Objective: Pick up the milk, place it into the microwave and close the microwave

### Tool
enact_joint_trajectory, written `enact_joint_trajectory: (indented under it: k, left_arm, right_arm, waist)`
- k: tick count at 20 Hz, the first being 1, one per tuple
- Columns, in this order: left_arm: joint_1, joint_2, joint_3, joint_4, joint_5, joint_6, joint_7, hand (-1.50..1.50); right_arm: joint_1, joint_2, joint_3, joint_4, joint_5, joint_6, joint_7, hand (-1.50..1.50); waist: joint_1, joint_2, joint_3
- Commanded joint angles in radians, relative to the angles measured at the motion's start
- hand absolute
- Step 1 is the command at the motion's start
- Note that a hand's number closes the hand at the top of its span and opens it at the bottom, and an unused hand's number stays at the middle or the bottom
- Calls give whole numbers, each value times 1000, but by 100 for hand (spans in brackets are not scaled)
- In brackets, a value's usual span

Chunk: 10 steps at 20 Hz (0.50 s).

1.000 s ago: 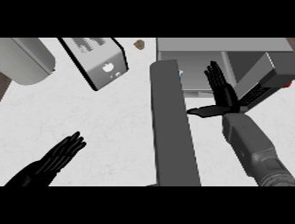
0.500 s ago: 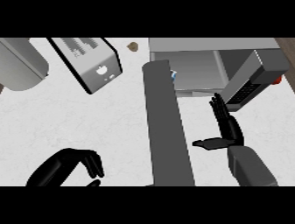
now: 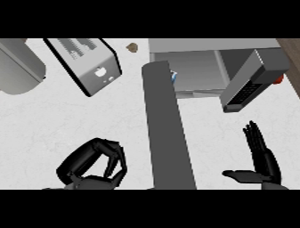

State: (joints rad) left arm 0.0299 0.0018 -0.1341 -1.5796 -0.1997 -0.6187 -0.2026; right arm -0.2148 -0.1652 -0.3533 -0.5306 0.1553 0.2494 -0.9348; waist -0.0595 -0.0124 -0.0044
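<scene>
Standing open at the far side of the white desk (image 3: 54,124), the microwave (image 3: 204,67) has its dark door (image 3: 168,129) swung out toward the viewer, and only a sliver of the milk (image 3: 173,76) shows inside, just behind the door's far end. Left of the door the left hand (image 3: 93,162) is clenched with curled fingers around nothing. Right of it the right hand (image 3: 261,156) is released, fingers straight, thumb out.

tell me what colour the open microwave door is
Dark grey, nearly black; the microwave door runs down the middle of the head view.
</scene>
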Motion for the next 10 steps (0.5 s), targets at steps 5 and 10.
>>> enact_joint_trajectory:
  k: [5,10]
  left_arm:
    - [-49,-2,-211,132,-76,188,-96,150]
    - [-123,-2,-301,281,-51,285,-161,150]
  right_arm:
    - [274,-62,12,-332,-124,215,8,-150]
    - [393,-98,42,-557,-205,292,55,-150]
  waist:
    - [8,2,-1]
    - [8,9,0]
